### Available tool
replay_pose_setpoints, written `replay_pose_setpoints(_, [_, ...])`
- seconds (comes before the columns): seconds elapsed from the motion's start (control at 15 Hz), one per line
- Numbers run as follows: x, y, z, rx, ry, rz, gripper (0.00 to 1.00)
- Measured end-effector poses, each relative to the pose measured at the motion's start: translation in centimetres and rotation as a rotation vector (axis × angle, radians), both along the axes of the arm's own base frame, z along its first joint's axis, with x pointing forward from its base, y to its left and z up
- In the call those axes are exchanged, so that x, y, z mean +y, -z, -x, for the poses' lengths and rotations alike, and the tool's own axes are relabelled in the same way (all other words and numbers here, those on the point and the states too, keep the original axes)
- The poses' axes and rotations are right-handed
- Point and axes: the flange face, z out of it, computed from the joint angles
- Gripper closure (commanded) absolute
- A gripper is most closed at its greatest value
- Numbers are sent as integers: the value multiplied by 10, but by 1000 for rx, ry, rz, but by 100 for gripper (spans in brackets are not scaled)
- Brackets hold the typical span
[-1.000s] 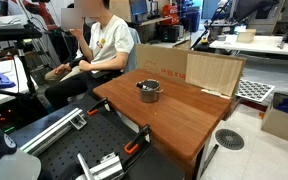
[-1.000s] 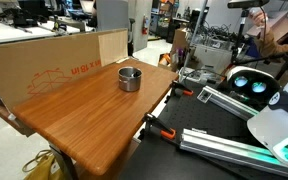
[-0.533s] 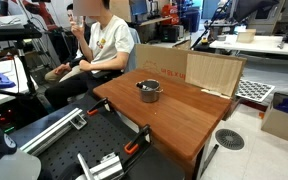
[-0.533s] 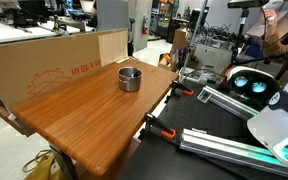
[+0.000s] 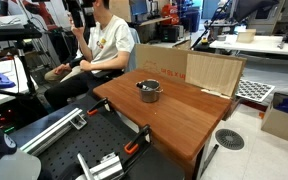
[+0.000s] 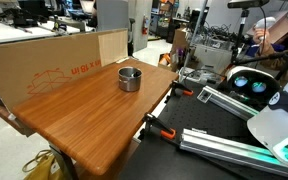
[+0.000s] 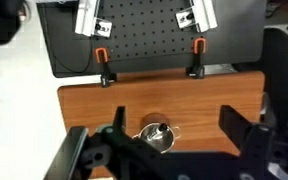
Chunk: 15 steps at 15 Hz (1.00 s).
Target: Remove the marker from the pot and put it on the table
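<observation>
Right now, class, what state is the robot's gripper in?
Gripper: open, holding nothing; its fingers stand wide apart above the pot.

We see a small round silver-grey metal pot standing upright on the large reddish-brown wooden table, toward its far side. A slim black marker rests inside the pot, too small for us to tell more.

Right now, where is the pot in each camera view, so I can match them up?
In an exterior view: the pot sits at picture centre, beside the cardboard sheet.
In an exterior view: the pot is slightly left of and above centre.
Wrist view: the pot is at bottom centre.
Shared landmark: the reddish-brown table with orange clamps on the black board beside it.
</observation>
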Motion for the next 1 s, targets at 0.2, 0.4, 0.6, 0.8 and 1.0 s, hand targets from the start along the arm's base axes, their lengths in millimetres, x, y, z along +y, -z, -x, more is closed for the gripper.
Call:
replay_pose_setpoints(0.2, [6, 28, -19, -26, 28, 4, 0])
replay_pose_setpoints(0.4, [4, 56, -44, -59, 84, -29, 0])
replay_pose_setpoints(0.6, [-5, 88, -67, -49, 137, -73, 0])
replay_pose_setpoints(0.8, [-16, 115, -90, -12, 187, -103, 0])
replay_pose_setpoints(1.0, [-27, 134, -113, 23, 231, -119, 0])
